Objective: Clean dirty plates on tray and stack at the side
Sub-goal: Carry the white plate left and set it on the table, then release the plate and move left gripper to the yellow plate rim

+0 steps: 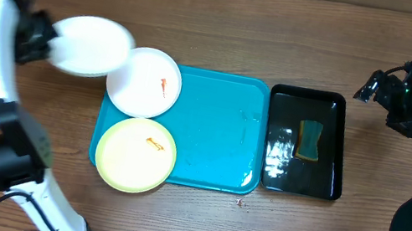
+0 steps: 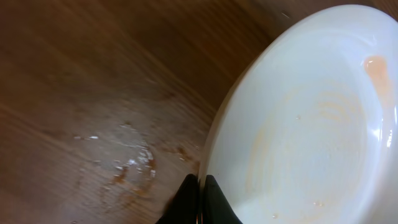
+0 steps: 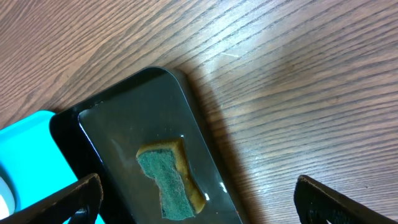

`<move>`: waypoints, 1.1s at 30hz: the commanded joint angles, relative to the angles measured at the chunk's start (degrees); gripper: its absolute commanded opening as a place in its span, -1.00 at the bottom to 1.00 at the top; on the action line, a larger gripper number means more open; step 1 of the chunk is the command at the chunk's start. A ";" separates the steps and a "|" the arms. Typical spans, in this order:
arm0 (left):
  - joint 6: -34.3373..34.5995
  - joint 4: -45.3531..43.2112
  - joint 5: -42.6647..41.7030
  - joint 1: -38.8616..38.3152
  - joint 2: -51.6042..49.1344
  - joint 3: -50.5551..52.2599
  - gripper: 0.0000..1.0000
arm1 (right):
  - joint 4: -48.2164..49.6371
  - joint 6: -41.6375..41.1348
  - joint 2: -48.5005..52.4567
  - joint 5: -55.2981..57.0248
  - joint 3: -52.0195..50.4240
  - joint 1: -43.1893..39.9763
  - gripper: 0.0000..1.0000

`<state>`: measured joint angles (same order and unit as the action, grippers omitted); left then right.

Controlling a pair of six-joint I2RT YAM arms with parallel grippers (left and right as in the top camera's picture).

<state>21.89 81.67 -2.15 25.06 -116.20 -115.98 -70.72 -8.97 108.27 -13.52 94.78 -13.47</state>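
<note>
A: Look at your left gripper [image 2: 200,202]. Its two fingers are pinched tight on the rim of the held white plate [image 2: 311,124].

B: Yes, and you have that plate up over the table [image 1: 232,18], just left of the blue tray [image 1: 221,127], tipped a bit. I think it is not clean yet. There is a pale orange spot near its edge.

A: The other white plate [image 1: 144,82] sits on the tray's far left corner and hangs over the rim. The yellow plate [image 1: 136,154] sits on the near left corner. Both have a small orange smear.

B: Now your right gripper [image 3: 198,186]. Its fingers are spread wide and hold nothing.

A: I think the sponge [image 3: 165,180] is what you need next. It lies in the black tray [image 1: 322,183], just right of the blue tray.

B: Your right arm is the near one. The sponge is not right below that gripper, but off to its side, toward the blue tray. Your left arm is far off on the other side.

A: The sponge's long side runs away from you and back. So turn the fingers to close across its short side.

B: Go down slow. The black tray looks wet and shiny, so the sponge may slip
</note>
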 commanded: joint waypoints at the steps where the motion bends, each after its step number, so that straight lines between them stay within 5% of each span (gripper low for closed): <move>1: 0.33 0.31 2.82 6.01 0.17 0.17 -0.92 | 0.17 0.02 -0.94 -0.02 0.44 -0.11 1.00; 7: 1.07 -4.26 7.74 13.00 0.17 5.64 -0.92 | 0.17 0.02 -0.94 -0.02 0.44 -0.11 1.00; 17: -0.48 -13.03 2.10 13.57 0.15 16.63 -0.88 | 0.17 0.02 -0.94 -0.02 0.44 -0.11 1.00; 18: -0.48 -13.42 2.80 13.22 0.15 17.25 -0.77 | 0.17 0.02 -0.94 -0.02 0.44 -0.11 1.00; 21: -0.52 -13.75 1.64 12.52 0.15 17.79 0.21 | 0.17 0.02 -0.94 -0.02 0.44 -0.11 1.00; 22: -1.05 -13.44 0.17 12.33 0.17 17.70 0.30 | 0.17 0.02 -0.94 -0.02 0.44 -0.11 1.00; 26: -3.15 -9.53 -6.32 10.91 0.63 16.37 0.33 | 0.17 0.02 -0.94 -0.02 0.44 -0.11 1.00; 33: -4.35 3.87 -6.01 5.77 7.98 16.50 0.26 | 0.17 0.02 -0.94 -0.02 0.44 -0.11 1.00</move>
<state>19.27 83.11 -6.63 33.01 -114.34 -98.70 -70.70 -8.99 108.27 -13.52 94.78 -13.47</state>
